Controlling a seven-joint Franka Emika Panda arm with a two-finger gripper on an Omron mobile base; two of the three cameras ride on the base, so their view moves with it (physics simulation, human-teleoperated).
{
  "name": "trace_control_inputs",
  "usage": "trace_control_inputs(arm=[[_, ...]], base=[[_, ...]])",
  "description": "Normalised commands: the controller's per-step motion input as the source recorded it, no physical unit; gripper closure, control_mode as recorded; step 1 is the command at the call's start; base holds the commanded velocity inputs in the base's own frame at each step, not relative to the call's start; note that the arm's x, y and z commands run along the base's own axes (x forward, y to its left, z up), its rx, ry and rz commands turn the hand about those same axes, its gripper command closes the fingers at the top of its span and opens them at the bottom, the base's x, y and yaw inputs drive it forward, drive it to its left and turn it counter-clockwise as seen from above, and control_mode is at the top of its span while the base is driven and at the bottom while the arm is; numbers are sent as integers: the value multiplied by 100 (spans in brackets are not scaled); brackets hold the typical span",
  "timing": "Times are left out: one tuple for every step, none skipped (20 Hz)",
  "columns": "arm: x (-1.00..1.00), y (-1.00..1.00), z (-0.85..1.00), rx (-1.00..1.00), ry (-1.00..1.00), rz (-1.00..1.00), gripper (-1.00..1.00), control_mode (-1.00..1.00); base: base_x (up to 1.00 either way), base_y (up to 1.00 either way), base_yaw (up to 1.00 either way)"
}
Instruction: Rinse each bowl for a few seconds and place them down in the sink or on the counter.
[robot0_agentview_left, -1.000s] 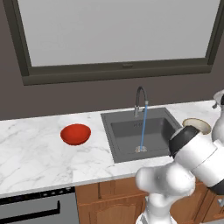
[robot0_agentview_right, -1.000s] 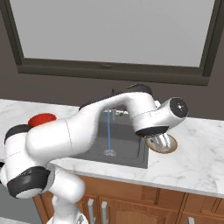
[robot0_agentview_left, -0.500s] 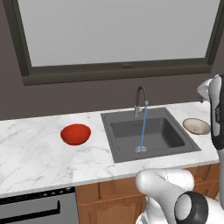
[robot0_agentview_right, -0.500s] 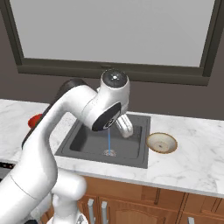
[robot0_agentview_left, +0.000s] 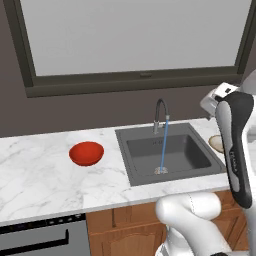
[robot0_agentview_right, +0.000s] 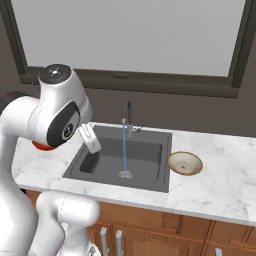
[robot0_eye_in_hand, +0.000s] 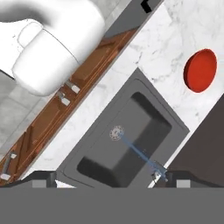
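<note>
Your hand (robot0_eye_in_hand: 107, 177) is wide open and empty above the sink (robot0_eye_in_hand: 127, 135); a rushed reach could knock the red bowl (robot0_eye_in_hand: 200, 70) off the surface (robot0_eye_in_hand: 173, 43).

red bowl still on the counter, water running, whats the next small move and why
Probably swing the hand left and down toward the red bowl. The hand is open and empty, high over the sink, while water already pours from the faucet. The red bowl sits untouched on the counter; the beige bowl rests right of the sink.
</note>
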Motion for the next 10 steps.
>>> trace_control_inputs(arm=[[-23,100,34,0,10,0,-100,-100],[-19,100,28,1,9,1,-100,-100],[-15,100,24,2,9,2,-100,-100],[-12,100,20,3,9,3,-100,-100],[-8,100,10,2,7,3,-100,-100],[-5,100,6,2,6,3,-100,-100],[0,100,0,2,6,4,-100,-100],[0,100,0,2,5,5,-100,-100],[0,100,0,2,4,7,-100,-100],[0,100,-1,0,1,8,-100,-100]], base=[[0,0,0],[0,0,0],[0,0,0],[0,0,0],[0,0,0],[0,0,0],[0,0,0],[0,0,0],[0,0,0],[0,0,0]])
